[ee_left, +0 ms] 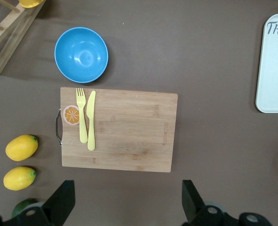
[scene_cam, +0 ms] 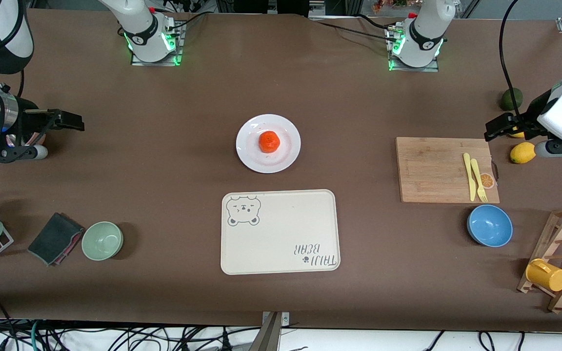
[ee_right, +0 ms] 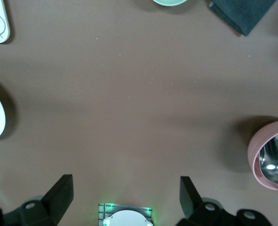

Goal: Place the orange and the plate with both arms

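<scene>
Glossy white plate [scene_cam: 268,143]; wooden cutting board [scene_cam: 444,169]; matt brown table [scene_cam: 359,107].

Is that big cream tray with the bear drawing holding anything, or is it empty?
Empty. The tray shows only its printed bear and lettering. The orange sits on the white plate, just farther from the front camera than the tray.

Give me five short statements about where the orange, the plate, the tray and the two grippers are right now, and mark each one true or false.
1. The orange sits on the plate. True.
2. The plate rests on the bear-print tray. False: it lies on the bare table, farther from the front camera than the tray.
3. The left gripper is shut on a lemon. False: it is open and empty, up in the air by the cutting board.
4. The right gripper is open and holds nothing. True.
5. The tray holds the orange. False: nothing lies on it.
</scene>
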`<state>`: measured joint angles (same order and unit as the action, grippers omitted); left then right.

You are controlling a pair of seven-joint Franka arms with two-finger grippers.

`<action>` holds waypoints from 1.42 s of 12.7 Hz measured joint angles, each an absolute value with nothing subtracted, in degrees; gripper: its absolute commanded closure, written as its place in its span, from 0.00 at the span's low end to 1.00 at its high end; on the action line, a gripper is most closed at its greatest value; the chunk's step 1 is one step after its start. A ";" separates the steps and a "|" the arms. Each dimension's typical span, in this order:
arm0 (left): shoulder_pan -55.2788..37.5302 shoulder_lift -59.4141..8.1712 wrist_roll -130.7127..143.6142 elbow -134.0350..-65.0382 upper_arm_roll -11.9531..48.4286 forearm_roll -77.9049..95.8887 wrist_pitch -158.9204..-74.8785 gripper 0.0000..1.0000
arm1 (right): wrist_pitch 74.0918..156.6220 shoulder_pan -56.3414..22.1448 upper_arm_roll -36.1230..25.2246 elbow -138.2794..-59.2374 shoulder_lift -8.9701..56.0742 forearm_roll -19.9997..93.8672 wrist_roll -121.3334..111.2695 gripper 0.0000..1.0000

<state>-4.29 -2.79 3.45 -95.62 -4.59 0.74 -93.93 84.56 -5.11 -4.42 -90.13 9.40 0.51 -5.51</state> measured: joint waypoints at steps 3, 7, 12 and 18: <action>-4.27 -2.78 3.45 -95.55 -4.86 0.74 -94.05 0.00 | 84.45 -5.41 -4.23 -90.05 9.50 2.59 -6.42 0.00; -4.27 -2.79 3.45 -95.46 -4.90 0.74 -94.18 0.00 | 84.41 -5.51 -4.13 -90.79 10.19 8.93 -7.01 0.00; -4.27 -2.79 3.46 -95.17 -4.98 0.74 -94.20 0.00 | 90.79 -6.32 -3.87 -93.39 13.81 21.42 -7.05 0.00; -4.27 -2.83 3.46 -95.07 -4.95 0.74 -94.20 0.00 | 108.65 -6.34 -0.33 -109.14 16.12 40.91 -13.95 0.00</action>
